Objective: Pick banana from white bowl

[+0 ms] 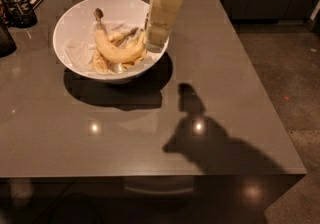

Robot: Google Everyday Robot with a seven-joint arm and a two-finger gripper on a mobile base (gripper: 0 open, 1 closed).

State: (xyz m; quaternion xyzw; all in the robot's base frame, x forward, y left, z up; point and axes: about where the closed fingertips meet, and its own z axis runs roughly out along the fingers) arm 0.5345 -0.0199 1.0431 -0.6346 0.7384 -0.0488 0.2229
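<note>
So my tool (156,42) is hanging over the right rim of the white bowl (70,63), pointing down, with its tip just beside the curved end of the banana (116,51). I can't tell whether it's open or closed from here, or whether it's touching anything.

The banana is lying across the middle of the bowl, with its dark stem poking up toward the far-left rim. It's sitting on top of a couple of smaller, paler bananas (101,63). One thin stem is sticking out right next to my tool, so that side is looking crowded.

The bowl is sitting on the far-left part of the grey table (125,138). A dark holder (20,13) with utensils is standing at the far-left corner, apart from the bowl. My arm's shadow (210,143) is falling across the near-right of the table.
</note>
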